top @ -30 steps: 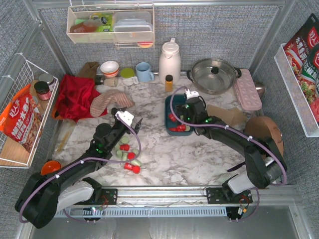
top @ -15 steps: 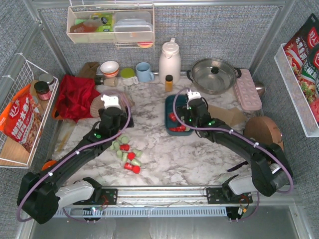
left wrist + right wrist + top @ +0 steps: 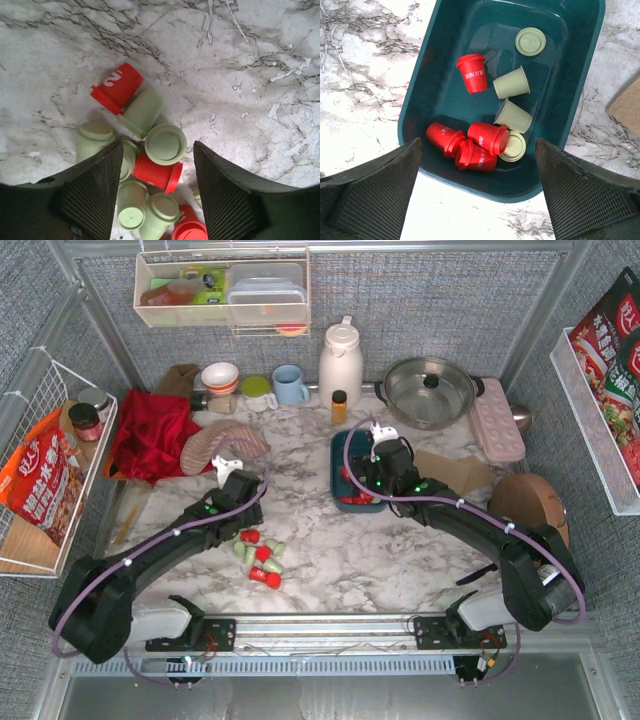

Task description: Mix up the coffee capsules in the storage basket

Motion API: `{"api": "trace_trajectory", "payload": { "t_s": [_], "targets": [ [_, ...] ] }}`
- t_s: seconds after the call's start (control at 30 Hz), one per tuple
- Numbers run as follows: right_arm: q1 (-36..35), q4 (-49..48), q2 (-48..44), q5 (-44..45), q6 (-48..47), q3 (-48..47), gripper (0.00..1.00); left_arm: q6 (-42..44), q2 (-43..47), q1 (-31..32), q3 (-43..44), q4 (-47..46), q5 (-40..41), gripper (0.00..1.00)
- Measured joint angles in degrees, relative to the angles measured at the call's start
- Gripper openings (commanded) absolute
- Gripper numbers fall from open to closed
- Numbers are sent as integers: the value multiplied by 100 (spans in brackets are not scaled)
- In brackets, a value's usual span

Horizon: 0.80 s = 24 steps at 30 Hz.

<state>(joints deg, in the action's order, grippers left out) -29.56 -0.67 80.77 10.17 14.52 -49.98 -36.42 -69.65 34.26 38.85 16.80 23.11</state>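
Observation:
The dark teal storage basket (image 3: 337,454) stands at the table's middle right. It holds several red (image 3: 472,73) and pale green coffee capsules (image 3: 511,83). My right gripper (image 3: 368,483) hovers over its near end, open and empty (image 3: 478,145), above the basket's wall (image 3: 580,60). A loose pile of red and green capsules (image 3: 260,552) lies on the marble at front left. My left gripper (image 3: 243,512) is open and empty just above this pile (image 3: 157,150), its fingers either side of a red capsule (image 3: 156,173) and a green one (image 3: 165,144).
A white thermos (image 3: 340,362), lidded pot (image 3: 430,390), blue mug (image 3: 290,385) and pink tray (image 3: 497,420) line the back. A red cloth (image 3: 150,435) lies at left, a cardboard piece (image 3: 450,472) right of the basket. A white wire basket (image 3: 50,470) hangs at left.
My left arm has lowered and its gripper has turned down over the loose pile. My right gripper has stayed over the basket, shifting only slightly.

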Motion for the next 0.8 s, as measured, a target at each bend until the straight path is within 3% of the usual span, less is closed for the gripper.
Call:
{"api": "trace_trajectory", "payload": {
  "t_s": [0.43,0.8],
  "targets": [
    [-24,0,31,-20,0,0,99,-273,-1121,0,293,-46,-275,61],
    [-42,2,44,-68,0,-20,99,-343,-1215,0,269,-186,-444,42]
  ]
}}
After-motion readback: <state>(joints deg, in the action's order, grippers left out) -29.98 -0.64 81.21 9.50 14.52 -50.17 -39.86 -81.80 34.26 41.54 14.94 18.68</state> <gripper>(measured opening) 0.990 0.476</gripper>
